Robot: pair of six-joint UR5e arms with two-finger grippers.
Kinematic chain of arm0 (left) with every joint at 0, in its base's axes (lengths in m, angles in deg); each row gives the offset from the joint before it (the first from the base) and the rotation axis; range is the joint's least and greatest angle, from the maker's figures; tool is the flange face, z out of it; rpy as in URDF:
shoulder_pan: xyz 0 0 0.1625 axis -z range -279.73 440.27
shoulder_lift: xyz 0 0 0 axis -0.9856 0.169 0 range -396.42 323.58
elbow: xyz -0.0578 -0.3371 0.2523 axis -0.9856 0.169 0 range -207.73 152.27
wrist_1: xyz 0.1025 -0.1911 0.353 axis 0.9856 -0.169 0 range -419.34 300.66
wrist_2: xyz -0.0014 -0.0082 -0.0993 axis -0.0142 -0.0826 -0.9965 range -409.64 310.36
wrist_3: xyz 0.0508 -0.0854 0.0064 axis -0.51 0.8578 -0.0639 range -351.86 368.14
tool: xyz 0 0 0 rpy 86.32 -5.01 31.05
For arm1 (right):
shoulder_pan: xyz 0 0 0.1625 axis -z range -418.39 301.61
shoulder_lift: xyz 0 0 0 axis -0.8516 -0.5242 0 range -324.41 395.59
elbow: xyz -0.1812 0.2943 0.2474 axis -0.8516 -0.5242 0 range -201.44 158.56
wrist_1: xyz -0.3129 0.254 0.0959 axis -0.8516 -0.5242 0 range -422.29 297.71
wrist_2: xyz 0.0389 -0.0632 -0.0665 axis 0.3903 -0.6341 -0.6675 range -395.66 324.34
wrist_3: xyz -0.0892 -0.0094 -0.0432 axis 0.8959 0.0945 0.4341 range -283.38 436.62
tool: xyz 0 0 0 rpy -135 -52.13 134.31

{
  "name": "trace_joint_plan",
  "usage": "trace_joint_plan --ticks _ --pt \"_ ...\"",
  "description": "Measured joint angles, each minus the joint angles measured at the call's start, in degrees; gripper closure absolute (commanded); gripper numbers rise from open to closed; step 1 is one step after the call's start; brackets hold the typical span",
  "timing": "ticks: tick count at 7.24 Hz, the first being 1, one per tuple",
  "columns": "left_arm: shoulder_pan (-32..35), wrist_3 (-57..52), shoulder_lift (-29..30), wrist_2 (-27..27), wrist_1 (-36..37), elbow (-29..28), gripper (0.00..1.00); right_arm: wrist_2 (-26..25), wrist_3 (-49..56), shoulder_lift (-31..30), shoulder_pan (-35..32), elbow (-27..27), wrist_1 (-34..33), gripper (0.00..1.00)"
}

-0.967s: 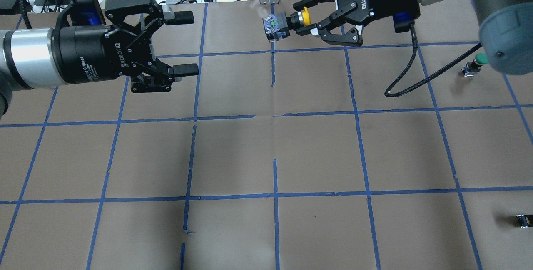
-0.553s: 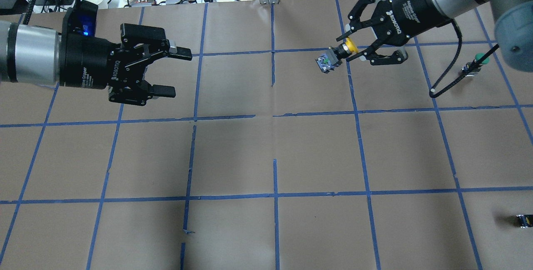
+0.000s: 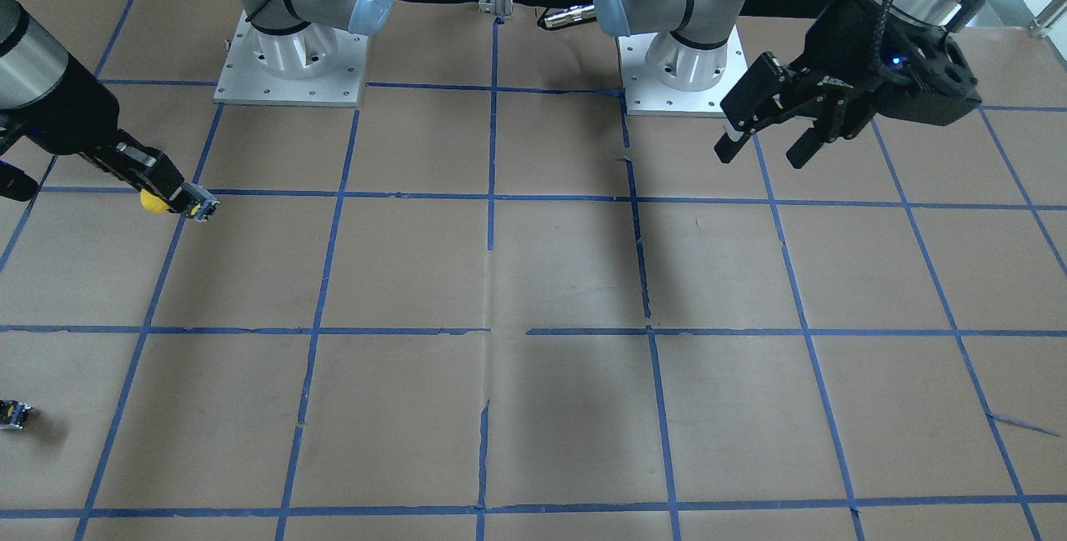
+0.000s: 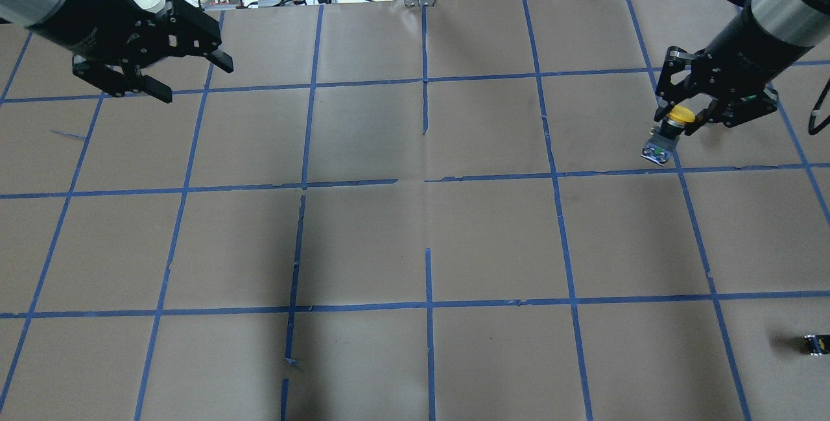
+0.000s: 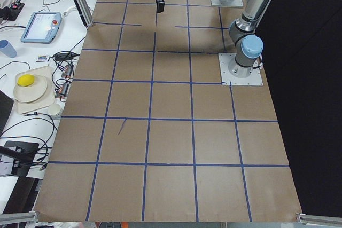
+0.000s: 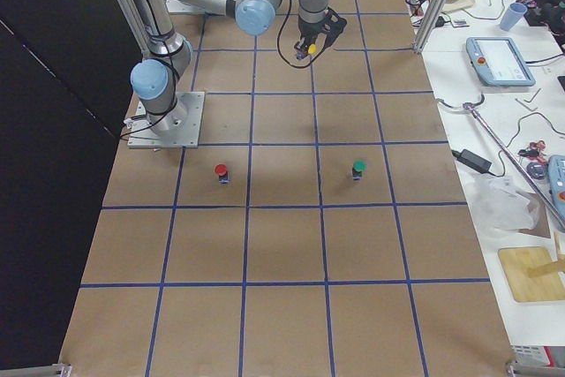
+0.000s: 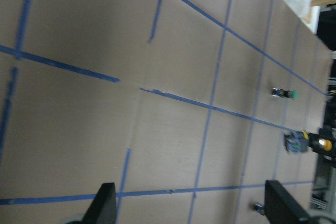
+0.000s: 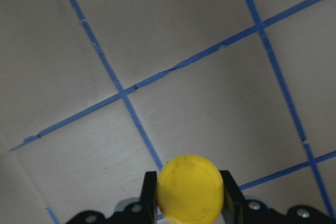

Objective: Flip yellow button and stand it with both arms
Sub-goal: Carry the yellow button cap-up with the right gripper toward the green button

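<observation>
Counter (image 4: 363, 246): brown paper w/ blue tape grid (image 4: 428, 304). A white bench (image 5: 32, 52) w/ cables (image 5: 21, 124) & a plate (image 5: 16, 93) runs along the edge opposite the robot. We count 3 capped buttons: 1 yellow button (image 4: 668, 132), 1 red button (image 6: 221, 171), 1 green button (image 6: 357, 168). The yellow one is near the right edge. The right jaws are clenched on its cap end, body tilted toward the paper. The left jaws are spread wide, empty, high over the paper.

Matt brown paper covers the table (image 4: 363, 246), gridded with slightly torn blue tape (image 4: 428, 304). The yellow button (image 4: 672, 125) has a smooth plastic cap.
</observation>
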Motion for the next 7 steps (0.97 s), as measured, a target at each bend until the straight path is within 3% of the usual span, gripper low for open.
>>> trace_joint_plan --ticks 2,5,7 --pt "7.84 0.28 5.76 10.31 -0.94 -8.61 0.00 -6.44 11.62 0.02 2.94 1.74 -4.62 0.95" --pt "11.44 0.53 7.38 11.33 -0.39 -6.72 0.00 -6.39 32.89 0.04 12.76 12.55 -24.50 0.95" --pt "11.62 0.53 6.40 9.80 0.66 -5.11 0.00 -1.34 41.59 0.04 19.24 15.52 -28.63 0.95"
